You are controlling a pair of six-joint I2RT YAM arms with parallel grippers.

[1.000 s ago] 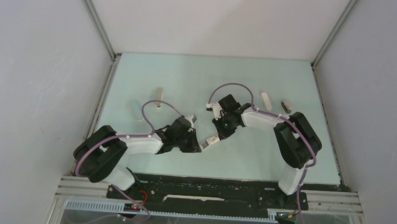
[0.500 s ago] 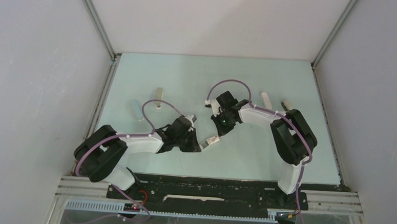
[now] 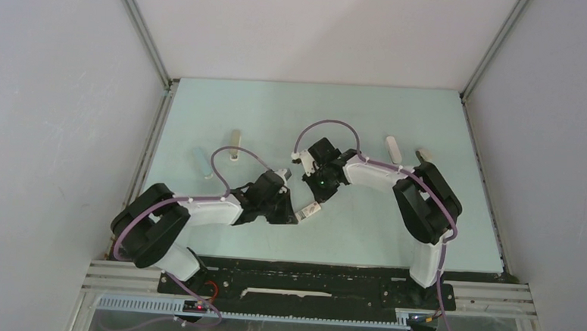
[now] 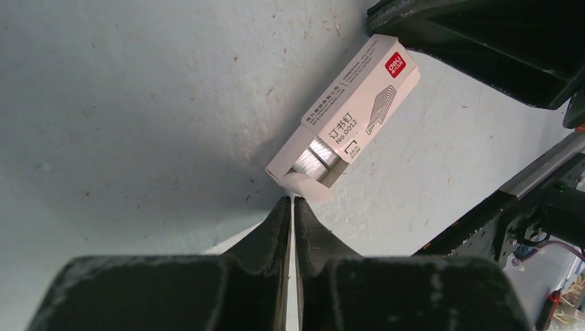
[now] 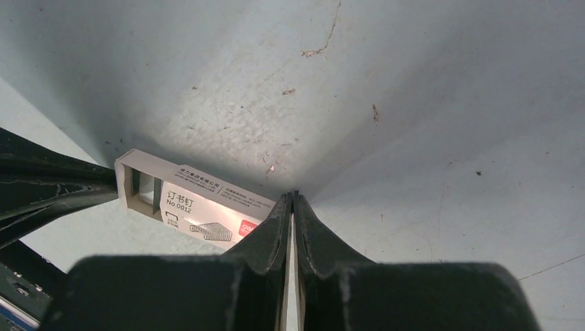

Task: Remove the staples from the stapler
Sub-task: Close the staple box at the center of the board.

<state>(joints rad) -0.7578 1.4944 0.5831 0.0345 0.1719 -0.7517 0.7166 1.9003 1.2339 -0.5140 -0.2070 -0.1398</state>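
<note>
Your left tool (image 4: 291, 200) and right tool (image 5: 292, 196) are both clenched empty, tips at either end of the small printed box (image 4: 345, 117). The stapler (image 3: 392, 149) lies well apart on the table (image 3: 278, 111), far right.

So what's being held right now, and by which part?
Nothing: the left gripper is shut empty at the staple box's open-end flap, the right gripper at its red-logo end; both contacts are partly hidden.
</note>
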